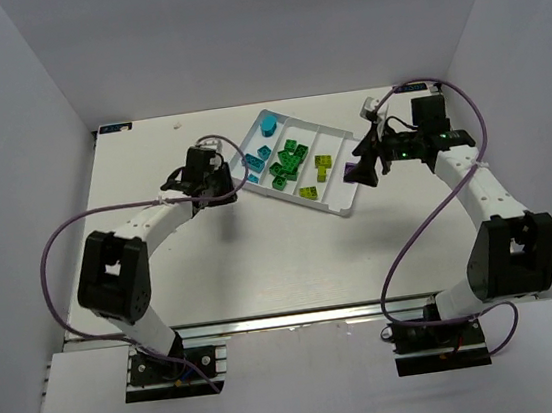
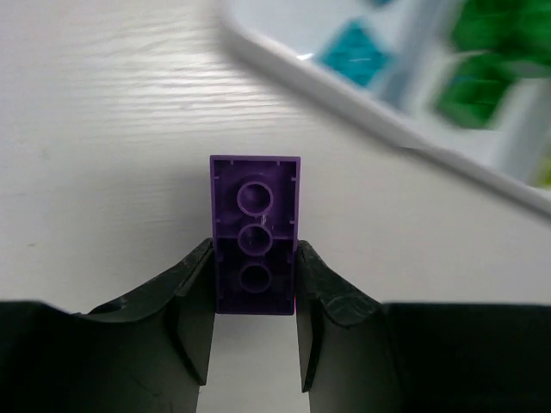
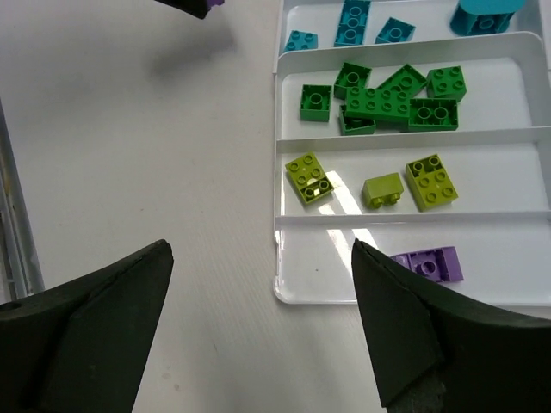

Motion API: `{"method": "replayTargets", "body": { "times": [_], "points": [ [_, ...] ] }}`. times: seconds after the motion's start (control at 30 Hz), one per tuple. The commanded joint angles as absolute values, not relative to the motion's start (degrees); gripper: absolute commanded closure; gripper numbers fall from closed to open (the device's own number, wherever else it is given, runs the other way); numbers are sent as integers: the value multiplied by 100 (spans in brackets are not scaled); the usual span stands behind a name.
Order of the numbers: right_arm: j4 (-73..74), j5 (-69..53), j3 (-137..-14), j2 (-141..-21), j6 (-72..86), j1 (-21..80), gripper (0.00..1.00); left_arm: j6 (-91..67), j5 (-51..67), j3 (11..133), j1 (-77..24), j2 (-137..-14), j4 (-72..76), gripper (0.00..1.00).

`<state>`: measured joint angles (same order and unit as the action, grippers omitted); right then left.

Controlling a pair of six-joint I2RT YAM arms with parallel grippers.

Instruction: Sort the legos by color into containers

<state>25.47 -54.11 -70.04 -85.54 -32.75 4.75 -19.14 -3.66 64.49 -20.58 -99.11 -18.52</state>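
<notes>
Left gripper (image 2: 255,258) is clamped on a purple brick (image 2: 255,202), its hollow underside facing the wrist camera, held over the table (image 2: 103,129) just short of the tray (image 2: 344,96), whose cyan compartment (image 2: 357,53) lies nearest ahead of the fingers. We judge the step in hand to be delivery of this brick: the next move calls for carrying it beyond the cyan, green and yellow-green rows to the farthest compartment, where a second purple brick (image 3: 428,263) lies, then opening the jaws. Right gripper (image 3: 260,249) hangs spread and empty, with that purple compartment just ahead of it.
</notes>
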Motion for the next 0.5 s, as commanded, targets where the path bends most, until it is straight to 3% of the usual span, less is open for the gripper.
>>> {"method": "replayTargets", "body": {
  "times": [0.0, 0.1, 0.23, 0.33, 0.37, 0.47],
  "points": [
    [2250, -5431, -6794, -8174, -3060, 230, 11, -2013, 1044, 6381, -2442, -9080, -1117, 100],
    [2215, -5590, -6706, -8095, -2919, 71, 11, -2135, 1572, 6538, -2978, -9184, -783, 100],
    [2118, -5757, -6680, -8033, -2672, -254, 20, -2259, 1863, 7232, -3603, -10016, -606, 100],
    [2135, -5757, -6715, -8033, -2602, -378, 37, -2259, 1907, 7996, -3866, -10545, -694, 100],
    [2179, -5739, -6741, -8033, -2602, -395, 48, -2250, 1890, 8172, -3919, -10869, -747, 100],
    [2399, -5766, -6777, -8033, -2681, -448, 58, -2250, 1828, 8823, -4069, -11449, -896, 100]
  ]
}}
